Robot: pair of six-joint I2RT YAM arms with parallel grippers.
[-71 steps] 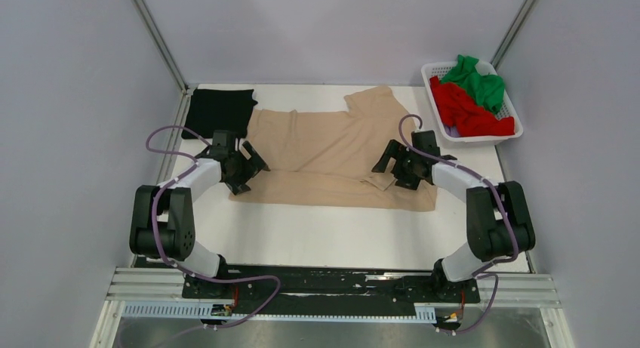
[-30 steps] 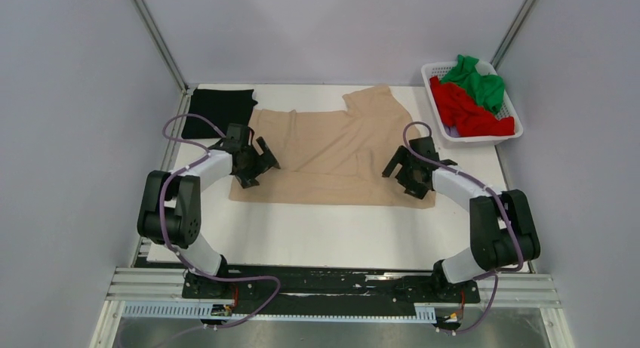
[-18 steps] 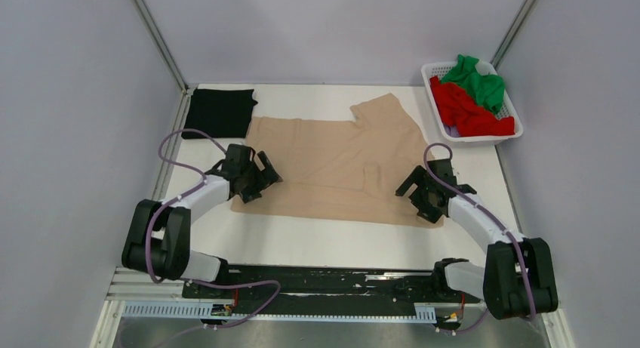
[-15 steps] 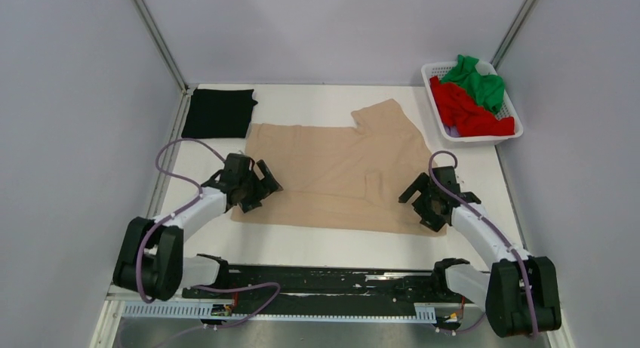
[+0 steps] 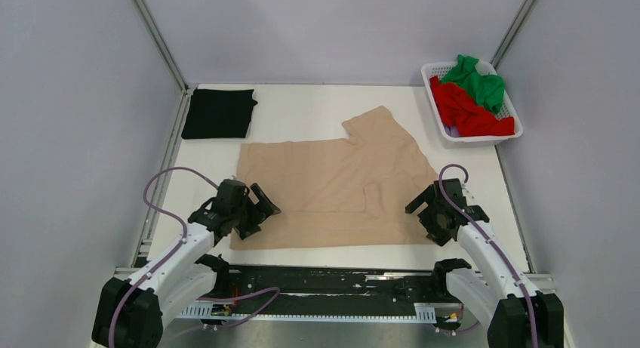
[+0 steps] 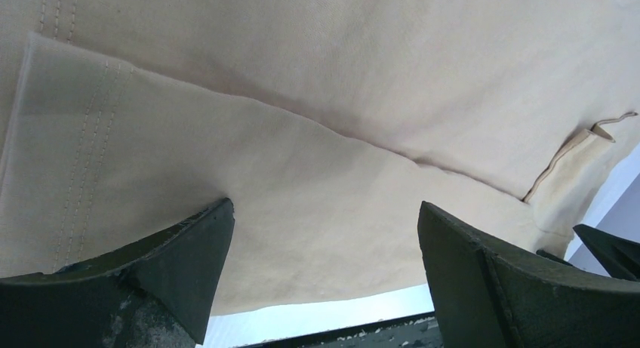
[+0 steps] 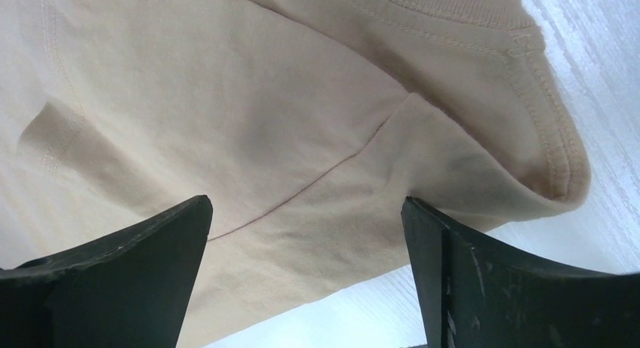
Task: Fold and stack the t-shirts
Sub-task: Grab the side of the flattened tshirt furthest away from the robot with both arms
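The beige shirt (image 5: pixel 332 189) lies spread flat on the white worktop (image 5: pixel 302 110), in the middle and close to the near edge. One sleeve (image 5: pixel 377 125) points out toward the far right. Along the near side, a strip of the cloth seems to be folded over the body, with a small flap near the right end of the fold.

The left gripper (image 5: pixel 260 216) is low at the near left corner of this shirt. In the left wrist view its jaws are spread wide, one on each side, and the cloth with its stitched hem lies between and beyond them; they do not pinch anything. The right gripper (image 5: pixel 421 221) is low at the near right corner of the shirt. In the right wrist view its jaws are also wide apart and released, and under them I see the shoulder seam and the ribbed collar (image 7: pixel 551 137) beside the bare worktop. Whether the tips press on the cloth, I cannot tell.

The black shirt (image 5: pixel 219 112) lies folded in a neat rectangle at the far left corner, apart from the beige one. The white basket (image 5: pixel 483 139) stands at the far right, and in it the red shirt (image 5: pixel 468 114) and the green shirt (image 5: pixel 479 80) are crumpled together, the green one on the far side.
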